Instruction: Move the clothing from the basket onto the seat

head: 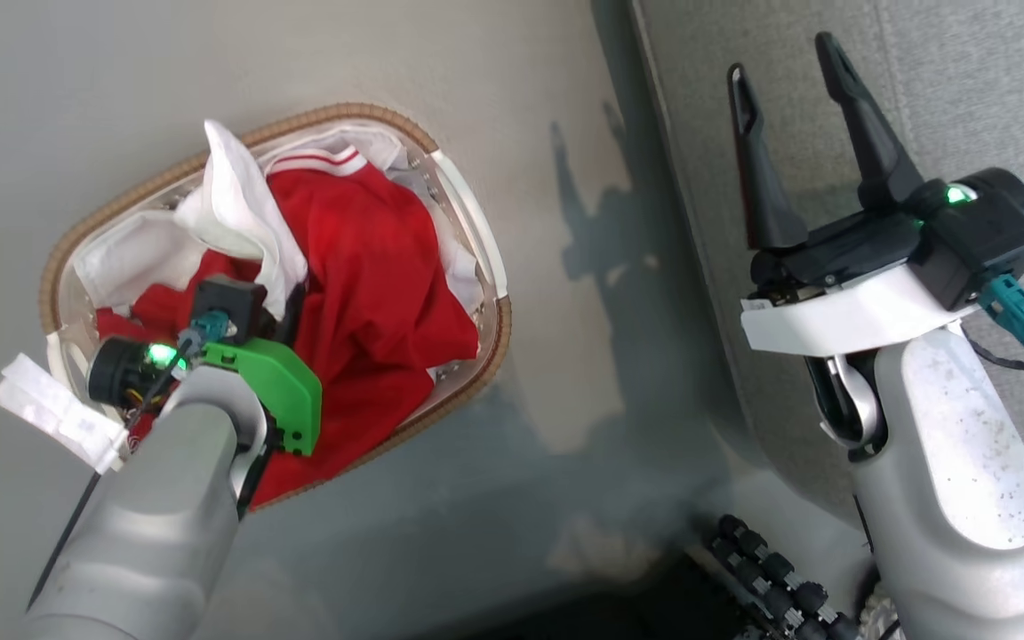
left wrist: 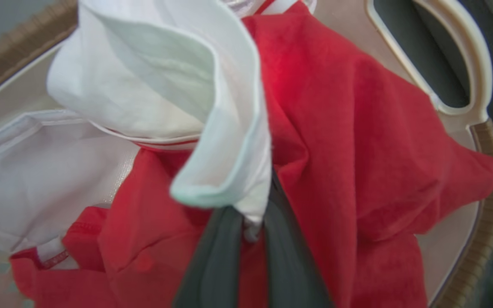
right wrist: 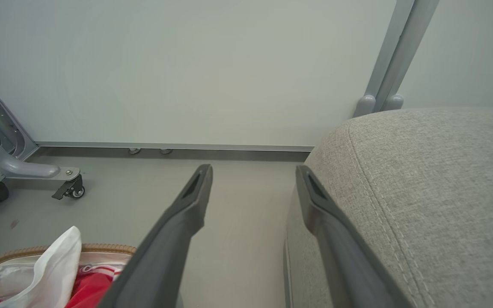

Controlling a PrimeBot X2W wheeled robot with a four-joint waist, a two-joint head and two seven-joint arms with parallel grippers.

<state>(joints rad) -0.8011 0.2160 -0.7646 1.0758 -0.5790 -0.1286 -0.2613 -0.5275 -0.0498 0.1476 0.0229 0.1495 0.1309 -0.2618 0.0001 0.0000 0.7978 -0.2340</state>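
Centre left, the left claw pinches clothing inside the basket; right claw spread; seat awaits everything.

Pale grey forearm shells; black wrist camera housings with green indicator lights; teal cable connectors; green plastic bracket on left wrist; long dark tapered fingers.
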